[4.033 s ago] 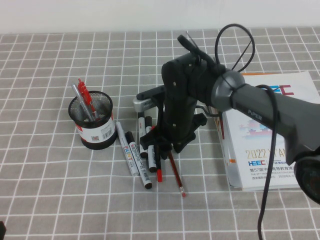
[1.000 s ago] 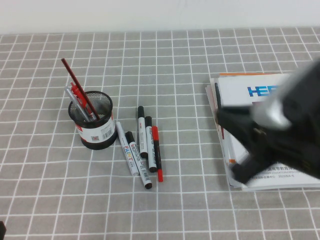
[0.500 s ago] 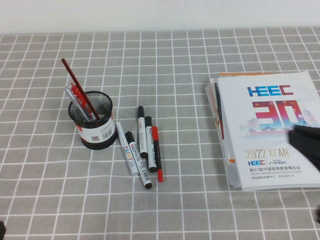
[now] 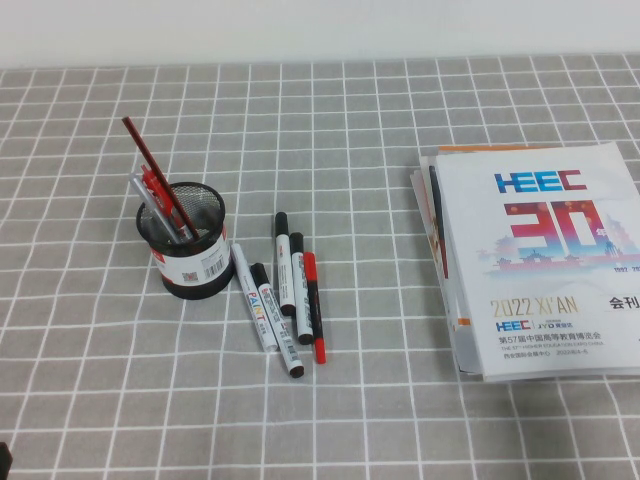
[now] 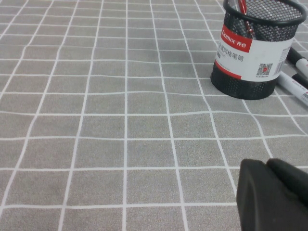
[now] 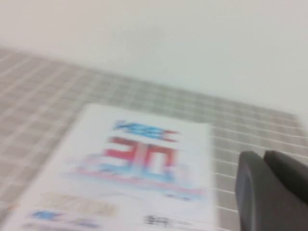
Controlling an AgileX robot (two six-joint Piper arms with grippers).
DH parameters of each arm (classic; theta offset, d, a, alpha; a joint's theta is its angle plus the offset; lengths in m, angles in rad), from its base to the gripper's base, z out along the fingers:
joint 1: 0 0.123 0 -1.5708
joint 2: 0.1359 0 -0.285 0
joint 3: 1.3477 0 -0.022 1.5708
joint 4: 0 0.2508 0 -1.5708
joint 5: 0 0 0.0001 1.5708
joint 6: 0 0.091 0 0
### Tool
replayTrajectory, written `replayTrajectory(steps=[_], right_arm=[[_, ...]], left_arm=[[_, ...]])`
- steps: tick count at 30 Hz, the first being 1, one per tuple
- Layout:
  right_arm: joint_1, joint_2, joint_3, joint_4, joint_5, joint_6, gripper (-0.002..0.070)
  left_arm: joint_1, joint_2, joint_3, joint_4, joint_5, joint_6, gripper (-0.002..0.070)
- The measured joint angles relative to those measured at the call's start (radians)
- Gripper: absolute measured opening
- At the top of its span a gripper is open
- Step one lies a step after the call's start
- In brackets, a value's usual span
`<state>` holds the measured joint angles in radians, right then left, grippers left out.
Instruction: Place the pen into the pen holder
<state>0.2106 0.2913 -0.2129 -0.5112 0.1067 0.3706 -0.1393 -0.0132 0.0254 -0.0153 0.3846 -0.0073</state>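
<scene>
Checked cloth (image 4: 380, 400); pen (image 4: 150, 165) inside pen holder (image 4: 186, 250)

Office or lab desk setting, staged for stationery handling. Table (image 4: 400, 130) covered with grey cloth in a white grid; plain pale wall (image 4: 320, 30) behind. Black mesh pen holder (image 4: 183, 240) with barcode label holds pens. Loose markers (image 4: 285, 295) lie just beside it. Stack of conference booklets (image 4: 535, 260) printed "HEEC 2022 XI'AN" sits well apart from the holder.
</scene>
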Motion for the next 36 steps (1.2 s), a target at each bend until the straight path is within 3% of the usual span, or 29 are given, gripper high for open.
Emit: replayTrajectory(steps=[7,15,19,26,36], right_arm=[[-0.218,-0.112,0.154,0.007,-0.118,0.002,-0.0012],[-0.233,-0.121,0.222,0.099,-0.163,0.001,-0.0012],[-0.233,-0.180,0.237,0.244,-0.154,-0.092,-0.0012],[-0.262,-0.293,0.239,0.628,0.091,-0.416,-0.0012],[-0.280,-0.299,0.240,0.624,0.261,-0.437,-0.0012]], left_arm=[[0.000,0.000,0.000,0.000,0.000,0.000,-0.0006],[0.000,0.000,0.000,0.000,0.000,0.000,-0.0006],[0.000,0.000,0.000,0.000,0.000,0.000,-0.0006],[0.000,0.000,0.000,0.000,0.000,0.000,-0.0006],[0.000,0.000,0.000,0.000,0.000,0.000,-0.0006]])
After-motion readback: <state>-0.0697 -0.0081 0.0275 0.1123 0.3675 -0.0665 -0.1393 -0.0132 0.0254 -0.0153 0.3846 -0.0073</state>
